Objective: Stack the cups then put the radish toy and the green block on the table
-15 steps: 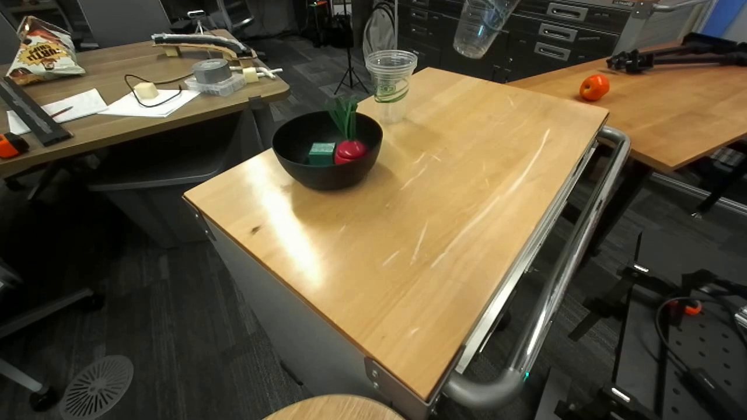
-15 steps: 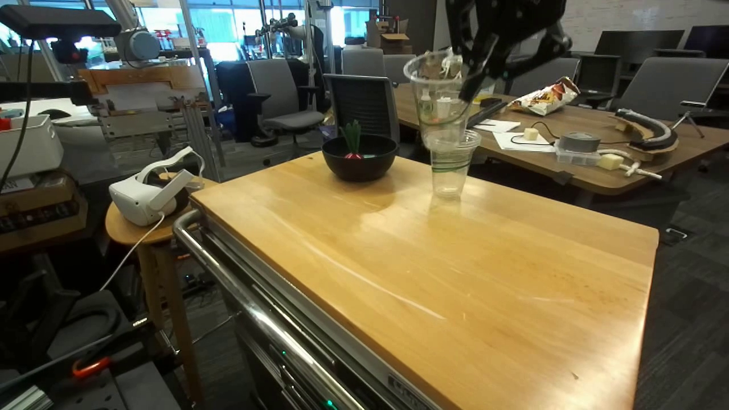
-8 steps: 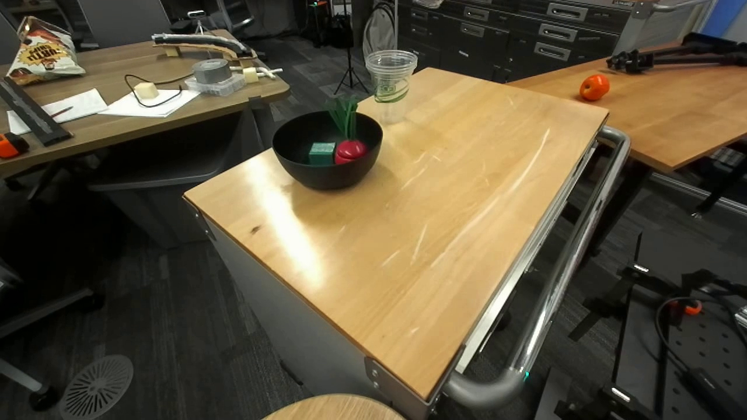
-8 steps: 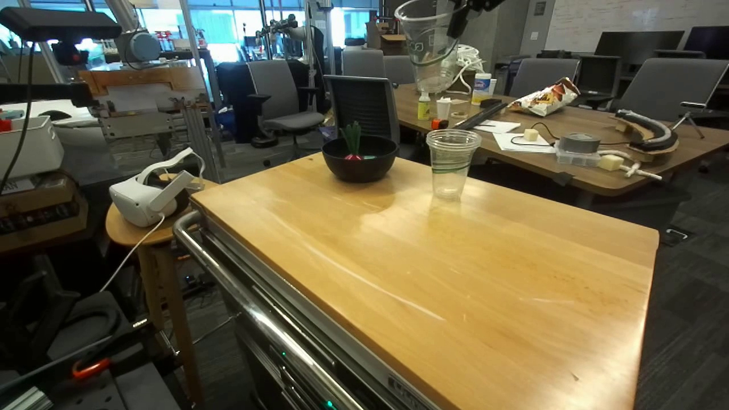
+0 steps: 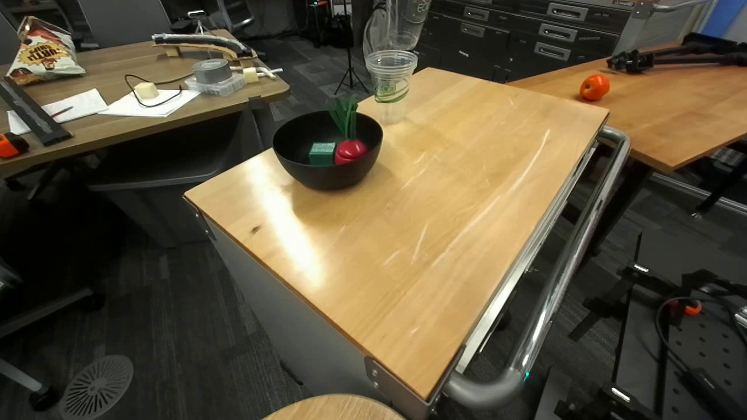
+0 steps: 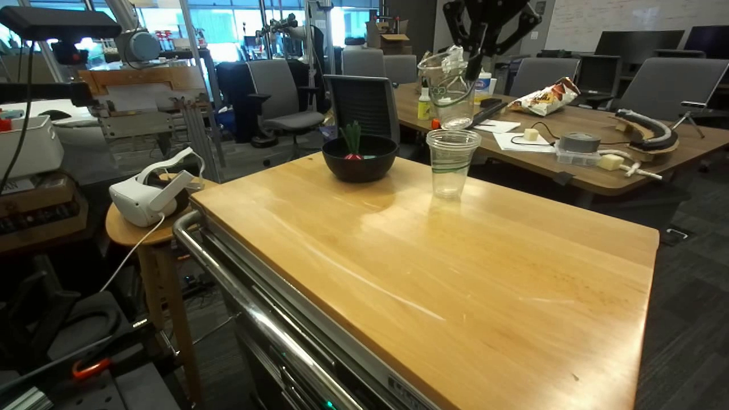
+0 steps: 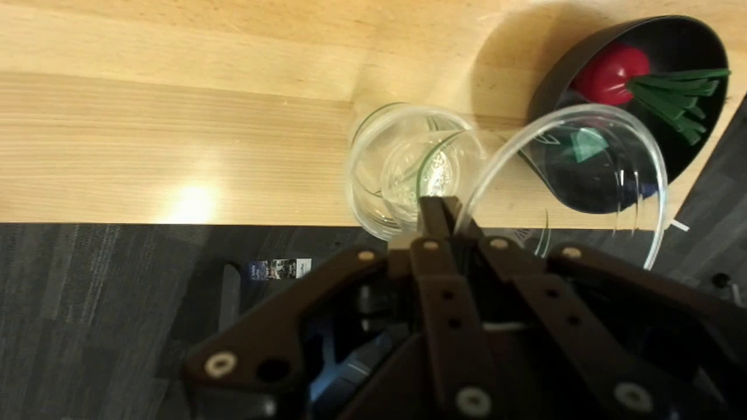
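Observation:
My gripper (image 6: 474, 71) is shut on the wall of a clear cup (image 6: 450, 97), seen also in an exterior view (image 5: 407, 26). The held cup is slightly tilted, above the standing clear cups (image 6: 449, 165), which are nested upright on the light-wood table (image 6: 484, 273). In the wrist view, the fingertips (image 7: 442, 213) pinch the held cup beside its rim (image 7: 610, 111), and the standing cups (image 7: 365, 169) lie beneath. The red radish toy (image 5: 351, 151) with green stalk and the green block (image 5: 322, 153) are in the black bowl (image 5: 327, 176). The block shows through the held cup in the wrist view (image 7: 588, 144).
The bowl stands near the cups on the same table. A grey metal rail (image 5: 560, 291) runs along one table edge. A cluttered desk (image 6: 621, 128) stands beyond the cups. A white headset (image 6: 148, 196) rests on a stool. An orange-red round thing (image 5: 594, 87) is on another table.
The held cup first rose and has since come down again, now closer over the standing cups and less tilted. The standing cups, bowl, radish toy and green block have not moved.

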Robot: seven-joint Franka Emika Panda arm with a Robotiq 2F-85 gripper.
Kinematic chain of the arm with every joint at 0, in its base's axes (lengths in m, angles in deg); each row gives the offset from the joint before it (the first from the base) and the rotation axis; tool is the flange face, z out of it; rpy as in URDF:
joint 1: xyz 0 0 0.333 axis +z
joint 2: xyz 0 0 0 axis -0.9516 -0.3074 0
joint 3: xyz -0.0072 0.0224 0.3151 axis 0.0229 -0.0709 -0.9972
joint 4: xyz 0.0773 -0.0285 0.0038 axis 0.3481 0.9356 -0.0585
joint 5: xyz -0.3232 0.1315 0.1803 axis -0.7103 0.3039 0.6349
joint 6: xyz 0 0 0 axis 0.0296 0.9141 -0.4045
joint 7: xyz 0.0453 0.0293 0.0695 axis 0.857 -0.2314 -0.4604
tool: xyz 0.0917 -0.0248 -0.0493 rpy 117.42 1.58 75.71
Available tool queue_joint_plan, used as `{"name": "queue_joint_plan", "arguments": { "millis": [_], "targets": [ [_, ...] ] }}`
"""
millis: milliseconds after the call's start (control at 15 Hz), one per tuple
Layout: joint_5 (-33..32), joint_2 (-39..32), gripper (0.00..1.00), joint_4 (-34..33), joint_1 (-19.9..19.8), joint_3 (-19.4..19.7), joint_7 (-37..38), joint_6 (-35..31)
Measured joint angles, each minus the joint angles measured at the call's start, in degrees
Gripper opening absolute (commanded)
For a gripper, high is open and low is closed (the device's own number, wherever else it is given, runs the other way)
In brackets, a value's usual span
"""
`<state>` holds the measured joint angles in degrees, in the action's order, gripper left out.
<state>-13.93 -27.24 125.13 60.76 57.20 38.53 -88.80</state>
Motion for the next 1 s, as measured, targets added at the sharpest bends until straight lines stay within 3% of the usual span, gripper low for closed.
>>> {"name": "queue_joint_plan", "arguments": {
  "millis": [333,733,1000],
  "targets": [
    [-3.9,-5.62,0.01,-7.99,-0.03,-0.36,0.67,3.8],
    [-5.2,-10.67,0.01,-15.59,-0.4,-1.15,0.7,11.88],
    [-5.22,-13.2,0.01,-18.84,-0.3,-1.81,0.7,13.88]
  ]
}}
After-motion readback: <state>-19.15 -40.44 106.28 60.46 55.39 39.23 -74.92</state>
